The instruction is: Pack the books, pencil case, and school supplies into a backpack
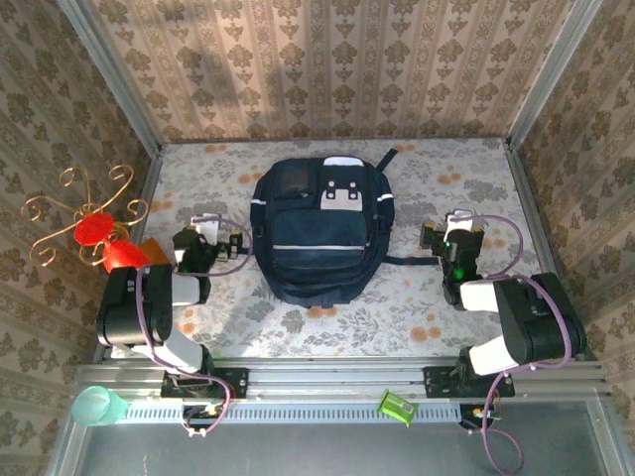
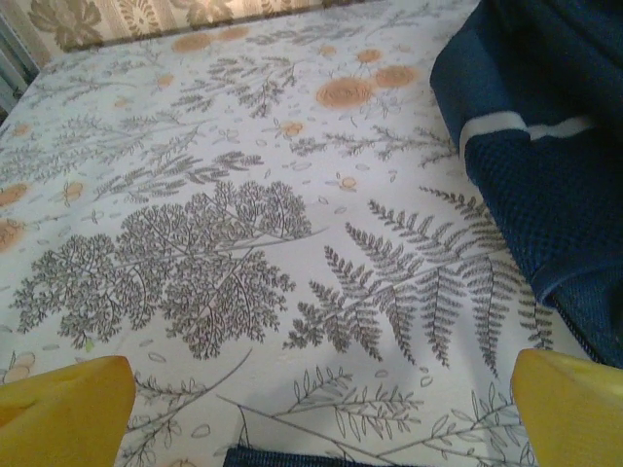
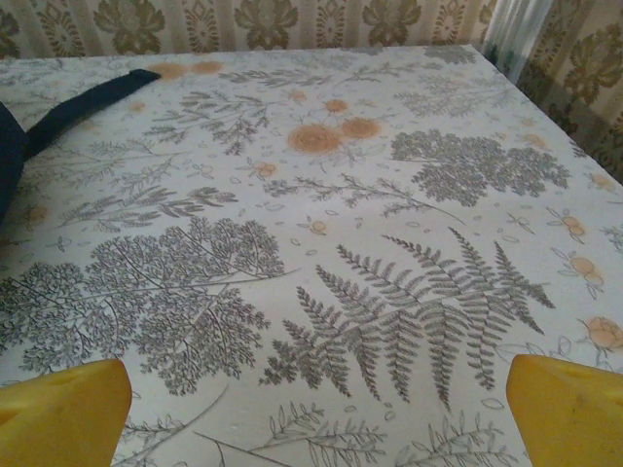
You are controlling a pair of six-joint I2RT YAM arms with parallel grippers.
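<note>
The large dark navy backpack lies flat in the middle of the floral tablecloth, front pockets up. My left gripper rests just left of it, open, with nothing between its yellow fingers; the backpack's side fills the right of the left wrist view. My right gripper sits to the backpack's right, also open and empty, over bare cloth. A backpack strap crosses the far left of the right wrist view. The books, pencil case and school supplies are out of view.
An orange-brown flat slab lies by the left arm, beside a red ornament with gold curls. A teal cup and a small green item sit on the front rail. Patterned walls close in three sides.
</note>
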